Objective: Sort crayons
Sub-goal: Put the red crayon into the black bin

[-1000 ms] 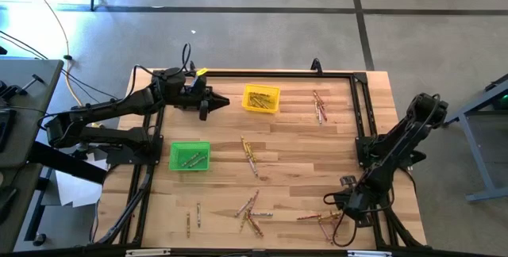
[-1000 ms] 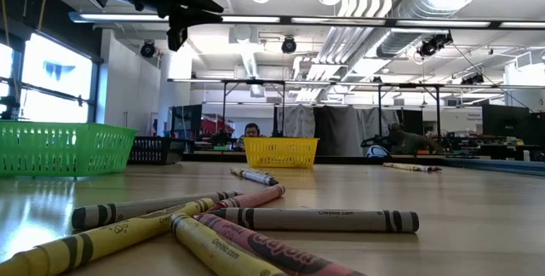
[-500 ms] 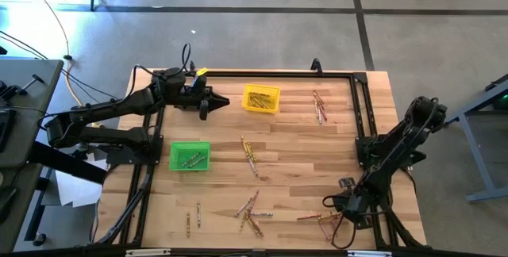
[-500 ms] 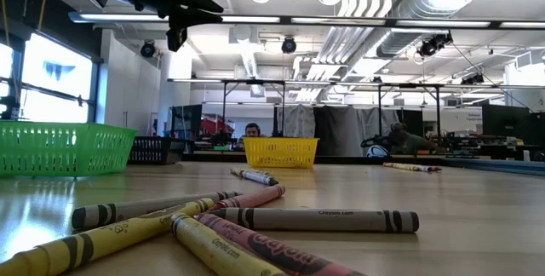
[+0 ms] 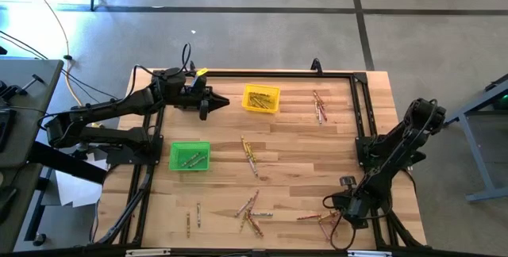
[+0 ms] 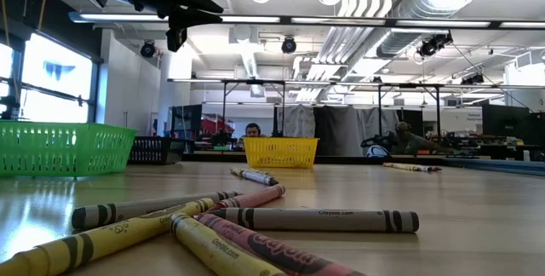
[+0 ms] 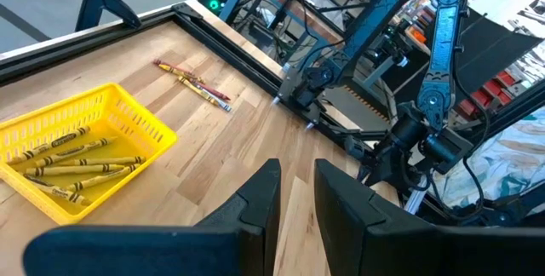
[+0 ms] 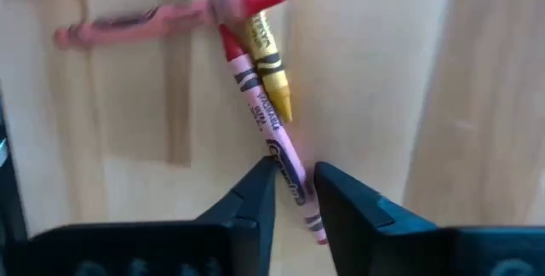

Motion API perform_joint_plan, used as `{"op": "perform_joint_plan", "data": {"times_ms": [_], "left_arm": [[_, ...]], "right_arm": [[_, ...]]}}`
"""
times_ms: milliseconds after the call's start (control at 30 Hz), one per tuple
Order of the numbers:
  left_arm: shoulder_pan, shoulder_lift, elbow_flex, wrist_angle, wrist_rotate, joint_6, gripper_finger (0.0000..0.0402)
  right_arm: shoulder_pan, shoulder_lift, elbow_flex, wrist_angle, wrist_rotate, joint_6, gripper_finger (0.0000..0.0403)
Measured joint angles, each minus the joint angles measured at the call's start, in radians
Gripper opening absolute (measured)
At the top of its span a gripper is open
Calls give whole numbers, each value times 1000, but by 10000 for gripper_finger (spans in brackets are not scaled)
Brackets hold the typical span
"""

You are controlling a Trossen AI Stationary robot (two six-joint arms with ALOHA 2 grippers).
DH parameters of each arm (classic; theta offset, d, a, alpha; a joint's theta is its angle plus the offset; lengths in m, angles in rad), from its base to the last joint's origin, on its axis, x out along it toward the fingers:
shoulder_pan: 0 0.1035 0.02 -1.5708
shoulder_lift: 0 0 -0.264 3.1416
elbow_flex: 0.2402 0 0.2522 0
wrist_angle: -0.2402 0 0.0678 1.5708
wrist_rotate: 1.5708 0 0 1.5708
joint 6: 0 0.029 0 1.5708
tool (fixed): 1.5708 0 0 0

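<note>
Crayons lie scattered on the wooden worktop: three at 1 o'clock, a loose line at centre, a cluster at 6 o'clock, more at 5 o'clock. Three bins show: yellow bin at 12 o'clock, green bin at 9 o'clock, a black bin behind it. The right pincer reaches low at 5 o'clock, its fingers closing round a pink crayon with a yellow crayon alongside its far end. The left pincer hangs raised at 11 o'clock, fingers narrowly apart, empty.
</note>
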Motion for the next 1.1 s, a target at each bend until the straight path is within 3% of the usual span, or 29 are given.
{"op": "perform_joint_plan", "data": {"times_ms": [233, 433, 733, 1100], "left_arm": [[0, 0, 0, 0, -14, 0, 60], [0, 0, 0, 1, -22, 0, 60], [0, 0, 0, 1, -21, -8, 60], [0, 0, 0, 1, -19, 2, 60]], "right_arm": [[-37, -1, 0, 1, 46, 81, 9], [-64, -2, 0, 5, 50, 109, 22], [-64, -9, 0, 16, 25, 311, 7], [-57, -153, -3, -137, 239, 557, 5]]}}
